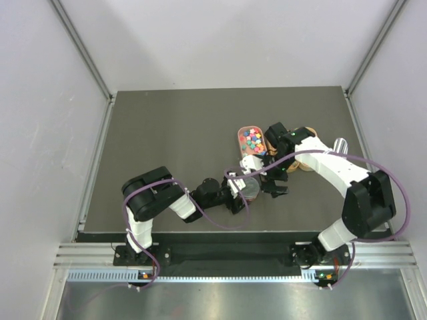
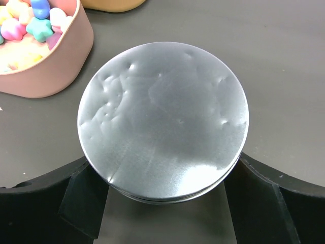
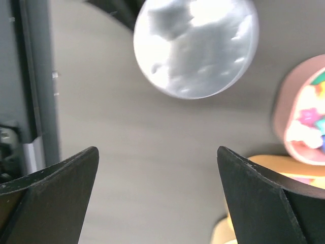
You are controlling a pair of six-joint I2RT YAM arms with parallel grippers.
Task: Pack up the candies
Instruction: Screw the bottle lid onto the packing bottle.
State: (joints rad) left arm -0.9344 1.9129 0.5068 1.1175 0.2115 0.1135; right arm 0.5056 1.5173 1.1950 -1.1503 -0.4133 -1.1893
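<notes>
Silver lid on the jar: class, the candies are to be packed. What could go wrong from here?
1. The left gripper flanks the jar, but whether it clamps is unclear; the jar could slide or turn when the open right gripper takes the lid.
2. The tray of candies stands close beside the jar; a nudge could spill them.

Layout | jar (image 1: pixel 250 189) stood on the surface (image 1: pixel 167 133), lid (image 2: pixel 162 122) on it, between the fingers (image 2: pixel 51 203) of the left pincer (image 2: pixel 163 165) | tray (image 1: pixel 240 135) holding the candies (image 1: pixel 251 139) lay just behind the jar | second tray (image 1: pixel 307 163) lay right of that tray | right pincer (image 3: pixel 157 152) hung near the jar, to its right
</notes>
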